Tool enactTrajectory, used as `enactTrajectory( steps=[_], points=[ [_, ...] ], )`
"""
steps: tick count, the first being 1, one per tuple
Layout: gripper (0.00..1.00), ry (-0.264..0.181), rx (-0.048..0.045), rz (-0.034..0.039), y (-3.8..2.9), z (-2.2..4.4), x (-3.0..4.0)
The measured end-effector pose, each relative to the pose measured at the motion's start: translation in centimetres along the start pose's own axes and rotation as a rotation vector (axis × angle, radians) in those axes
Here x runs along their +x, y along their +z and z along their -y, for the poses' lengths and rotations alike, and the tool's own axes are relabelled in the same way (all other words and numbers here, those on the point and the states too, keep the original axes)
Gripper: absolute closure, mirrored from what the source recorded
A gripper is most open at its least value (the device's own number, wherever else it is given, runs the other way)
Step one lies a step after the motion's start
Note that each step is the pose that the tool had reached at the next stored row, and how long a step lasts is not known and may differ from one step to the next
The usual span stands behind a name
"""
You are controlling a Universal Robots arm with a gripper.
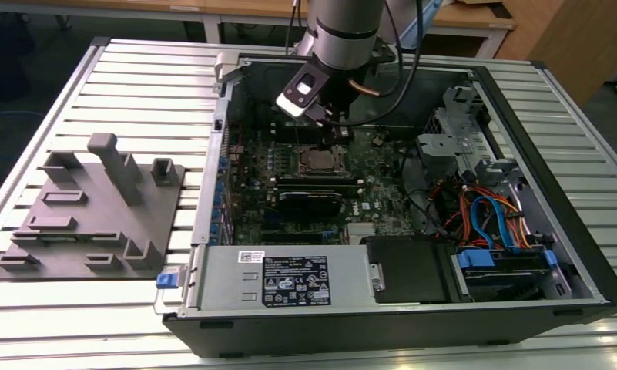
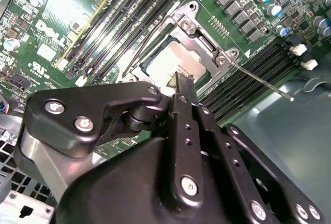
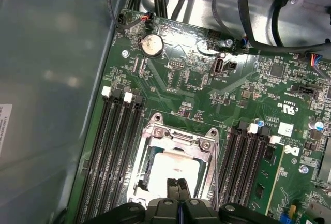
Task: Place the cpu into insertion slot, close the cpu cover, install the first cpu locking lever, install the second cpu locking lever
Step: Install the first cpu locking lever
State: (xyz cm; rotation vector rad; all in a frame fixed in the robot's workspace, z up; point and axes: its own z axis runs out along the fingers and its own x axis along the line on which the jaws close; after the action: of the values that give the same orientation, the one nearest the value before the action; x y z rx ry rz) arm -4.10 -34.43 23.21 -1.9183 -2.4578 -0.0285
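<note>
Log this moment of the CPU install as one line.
gripper shut, over cpu | cpu cover down on cpu | locking lever sticking out, unlatched

White logo (image 2: pixel 51 40) on the green circuit board (image 2: pixel 67 6); black printed label (image 1: pixel 295 281) on the power supply (image 1: pixel 224 287).

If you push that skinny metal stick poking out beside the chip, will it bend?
Probably only a little. The locking lever looks like thin bare steel rod, so it is likely springy, not floppy. One end sits at the cpu cover, so it would probably swing there rather than slide. Because it is smooth and narrow, a push may slip off it.
</note>
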Motion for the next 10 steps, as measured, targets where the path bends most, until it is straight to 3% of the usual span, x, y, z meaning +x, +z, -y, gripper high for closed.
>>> enactTrajectory(
  steps=[10],
  points=[
    [0.9, -0.024, 0.0005, -0.0011, 0.0, 0.01, -0.01]
  ],
)
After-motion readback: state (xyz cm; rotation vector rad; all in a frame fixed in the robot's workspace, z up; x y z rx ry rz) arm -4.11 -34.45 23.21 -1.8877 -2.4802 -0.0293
